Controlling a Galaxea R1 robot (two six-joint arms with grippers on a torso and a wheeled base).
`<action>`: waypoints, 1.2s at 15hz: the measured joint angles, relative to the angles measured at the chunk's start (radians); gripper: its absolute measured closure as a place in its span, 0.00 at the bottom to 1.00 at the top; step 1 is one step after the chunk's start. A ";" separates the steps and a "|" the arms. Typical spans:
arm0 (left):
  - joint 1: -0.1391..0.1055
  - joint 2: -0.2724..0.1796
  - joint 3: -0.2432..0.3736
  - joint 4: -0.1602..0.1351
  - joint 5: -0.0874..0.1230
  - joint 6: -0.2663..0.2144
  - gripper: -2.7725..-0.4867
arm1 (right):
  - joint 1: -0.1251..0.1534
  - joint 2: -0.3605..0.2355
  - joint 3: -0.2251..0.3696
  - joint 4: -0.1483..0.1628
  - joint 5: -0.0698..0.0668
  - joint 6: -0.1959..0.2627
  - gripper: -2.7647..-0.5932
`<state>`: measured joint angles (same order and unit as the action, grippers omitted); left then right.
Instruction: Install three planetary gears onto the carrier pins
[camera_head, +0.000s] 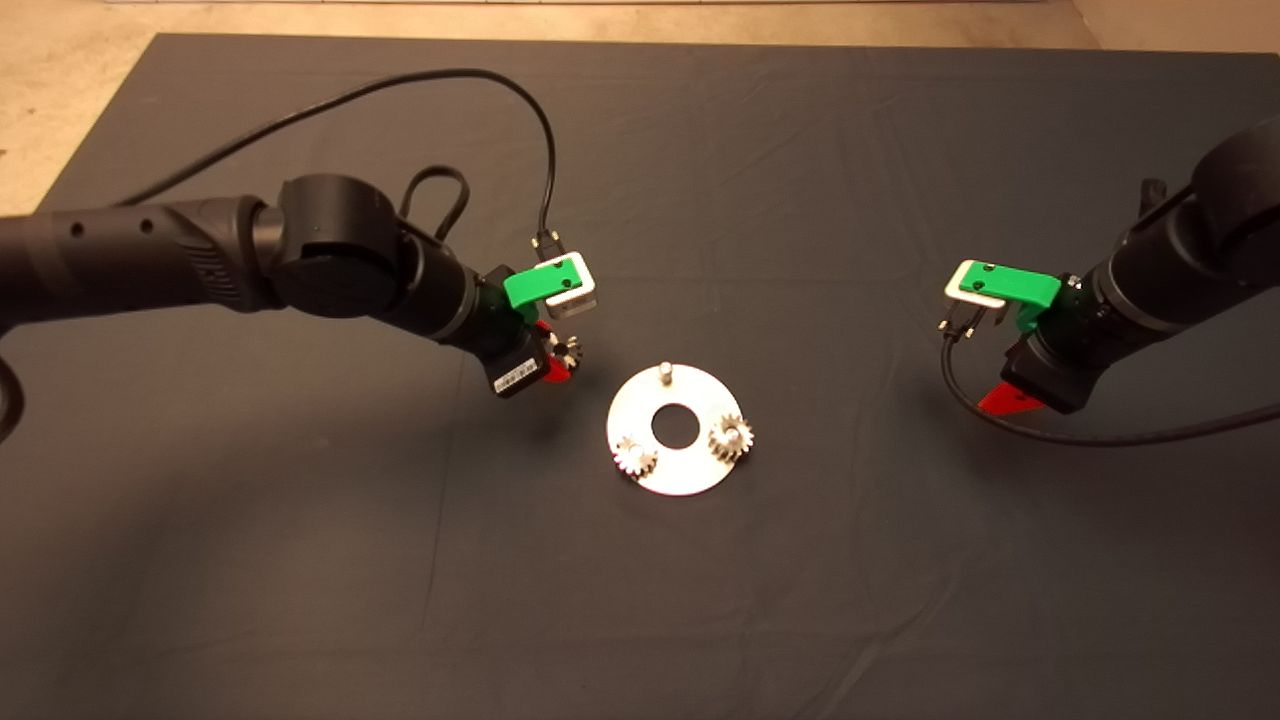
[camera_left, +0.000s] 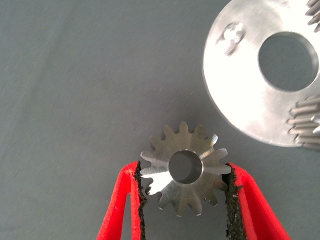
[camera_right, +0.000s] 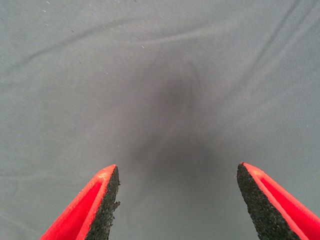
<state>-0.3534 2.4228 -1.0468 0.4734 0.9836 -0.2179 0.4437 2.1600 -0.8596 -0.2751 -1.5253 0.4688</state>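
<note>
Now the left gripper (camera_left: 184, 175) clamps the third gear (camera_left: 184, 167) flat, just left of the disc (camera_head: 690, 472); the bare pin (camera_head: 664, 371) stands to its right, at the disc's far edge. Right gripper (camera_right: 177, 200) hangs apart, farther off.

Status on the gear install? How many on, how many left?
Two planetary gears already sit on the carrier disc. The third gear is clamped in the left hand, beside the disc, off its edge. One carrier pin is bare; that is what's left. The right hand is open over bare mat.
</note>
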 joint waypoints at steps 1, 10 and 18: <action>0.001 0.007 0.000 -0.003 0.001 -0.002 0.91 | 0.000 -0.010 -0.001 0.001 0.000 -0.001 0.47; 0.000 0.115 0.000 -0.006 0.003 -0.046 0.91 | -0.001 -0.152 0.198 0.056 -0.001 -0.015 0.47; -0.024 0.154 -0.031 -0.011 0.019 -0.051 0.91 | -0.003 -0.211 0.279 0.088 -0.001 -0.008 0.47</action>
<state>-0.3770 2.5772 -1.0781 0.4623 1.0026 -0.2693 0.4402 1.9494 -0.5806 -0.1870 -1.5264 0.4609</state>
